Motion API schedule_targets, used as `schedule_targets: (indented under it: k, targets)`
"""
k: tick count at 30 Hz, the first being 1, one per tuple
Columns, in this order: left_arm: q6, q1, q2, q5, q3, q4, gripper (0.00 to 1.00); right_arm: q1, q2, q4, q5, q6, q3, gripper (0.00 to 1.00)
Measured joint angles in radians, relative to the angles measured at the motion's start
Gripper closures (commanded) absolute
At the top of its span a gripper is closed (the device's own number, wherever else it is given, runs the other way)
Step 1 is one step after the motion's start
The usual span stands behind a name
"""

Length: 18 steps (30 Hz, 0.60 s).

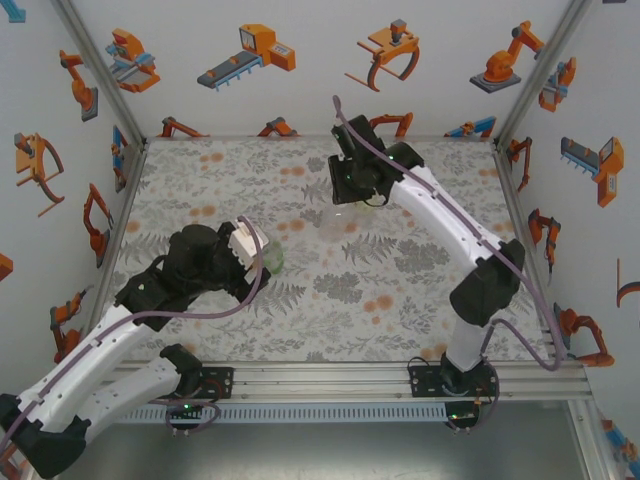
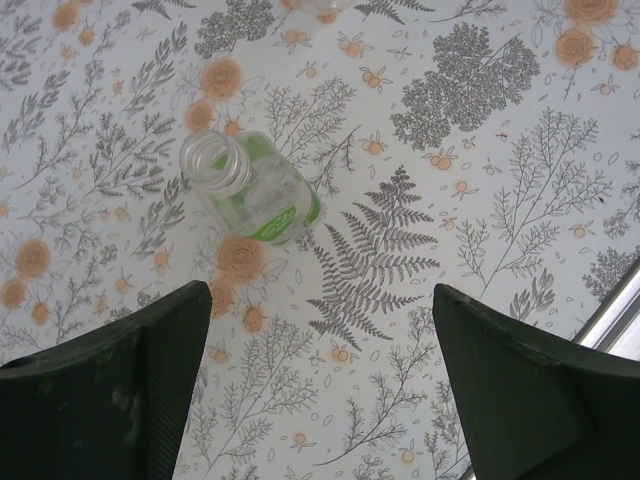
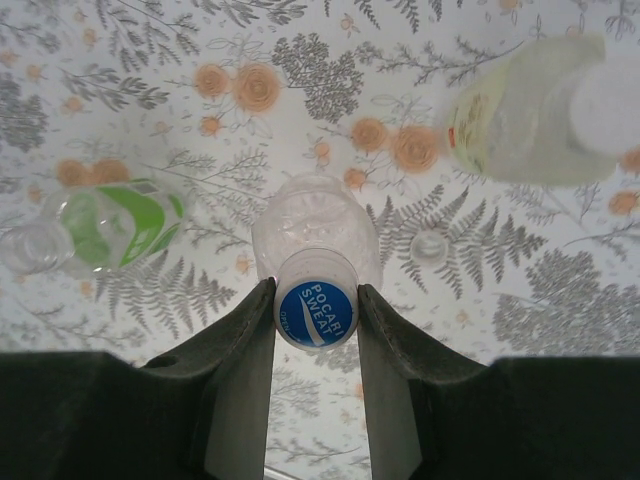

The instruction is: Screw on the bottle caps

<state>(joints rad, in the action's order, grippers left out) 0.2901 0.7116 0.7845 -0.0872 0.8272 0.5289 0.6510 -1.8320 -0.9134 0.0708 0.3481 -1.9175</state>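
The right jaws pinched the blue cap (image 3: 316, 312) on the colourless bottle (image 3: 315, 225); near that bottle, the left jaws stood spread over the uncapped green bottle (image 2: 255, 190)

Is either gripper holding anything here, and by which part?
Right gripper is shut on the blue cap atop the clear bottle, fingers on the cap's sides. Left gripper is open near the uncapped green bottle, holding nothing.

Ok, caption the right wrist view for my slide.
Right pincer shut on the blue cap of a clear bottle, green bottle uncapped nearby.
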Motion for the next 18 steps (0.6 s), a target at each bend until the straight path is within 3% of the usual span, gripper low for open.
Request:
schedule_targets:
  k: [11,18]
  targets:
    - [-0.006,-0.010,0.023,0.016,-0.011,-0.016,0.18,-0.034,-0.302,-0.122,0.002,-0.141,-0.367,1.00]
    - [-0.006,-0.011,0.031,0.010,-0.011,-0.016,0.18,-0.048,-0.409,-0.146,0.000,-0.166,-0.457,1.00]
